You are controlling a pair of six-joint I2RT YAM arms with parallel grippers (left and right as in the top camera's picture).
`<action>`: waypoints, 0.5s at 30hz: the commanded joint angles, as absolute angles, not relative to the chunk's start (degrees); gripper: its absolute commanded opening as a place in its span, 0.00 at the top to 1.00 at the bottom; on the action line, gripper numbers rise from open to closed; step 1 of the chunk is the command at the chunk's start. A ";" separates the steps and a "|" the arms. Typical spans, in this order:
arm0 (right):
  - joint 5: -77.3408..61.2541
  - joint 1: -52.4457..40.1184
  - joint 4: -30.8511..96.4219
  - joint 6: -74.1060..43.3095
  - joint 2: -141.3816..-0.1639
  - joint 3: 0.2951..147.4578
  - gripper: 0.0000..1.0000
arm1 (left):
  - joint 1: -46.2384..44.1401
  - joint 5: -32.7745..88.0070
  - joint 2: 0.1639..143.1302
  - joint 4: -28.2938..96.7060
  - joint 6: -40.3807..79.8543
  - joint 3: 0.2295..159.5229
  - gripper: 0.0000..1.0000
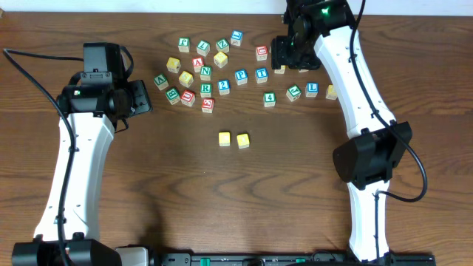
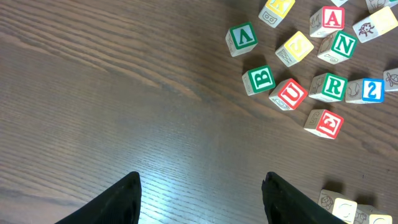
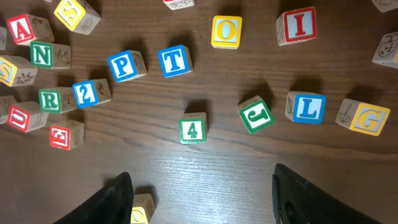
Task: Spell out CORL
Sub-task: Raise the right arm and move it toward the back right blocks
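The table (image 1: 222,207) is dark brown wood with a long grain, and it fills every view. At nine o'clock of the scattered loose cubes (image 1: 198,65), my left claw (image 1: 142,97) hangs over bare wood with its jaws wide apart and nothing between them. The green R cube (image 1: 206,89) sits low in that cluster, at nine o'clock of the blue 2 cube (image 1: 224,87). Down at six o'clock, apart from the rest, a yellow-topped cube (image 1: 225,138) lies just beside a second yellow-topped cube (image 1: 243,140). My right claw (image 1: 283,53) hovers near one o'clock, jaws spread and empty. The blue L cube (image 1: 312,89) rests at three o'clock of the green J cube (image 1: 294,92).
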State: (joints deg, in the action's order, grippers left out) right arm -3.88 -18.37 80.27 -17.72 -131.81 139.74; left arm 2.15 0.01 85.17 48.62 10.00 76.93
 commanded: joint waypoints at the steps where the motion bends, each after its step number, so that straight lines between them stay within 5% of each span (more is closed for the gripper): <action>1: -3.09 -17.78 80.20 -17.06 -131.90 140.77 0.33 | 2.35 -0.64 85.73 48.56 9.04 77.84 0.39; 15: -3.11 -17.15 79.57 -17.10 -131.90 140.77 0.30 | 2.35 -0.64 85.73 48.51 9.04 77.84 0.38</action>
State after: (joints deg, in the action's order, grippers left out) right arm -3.79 -18.22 79.79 -17.72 -131.81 139.74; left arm 2.15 0.01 85.17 48.62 10.02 76.93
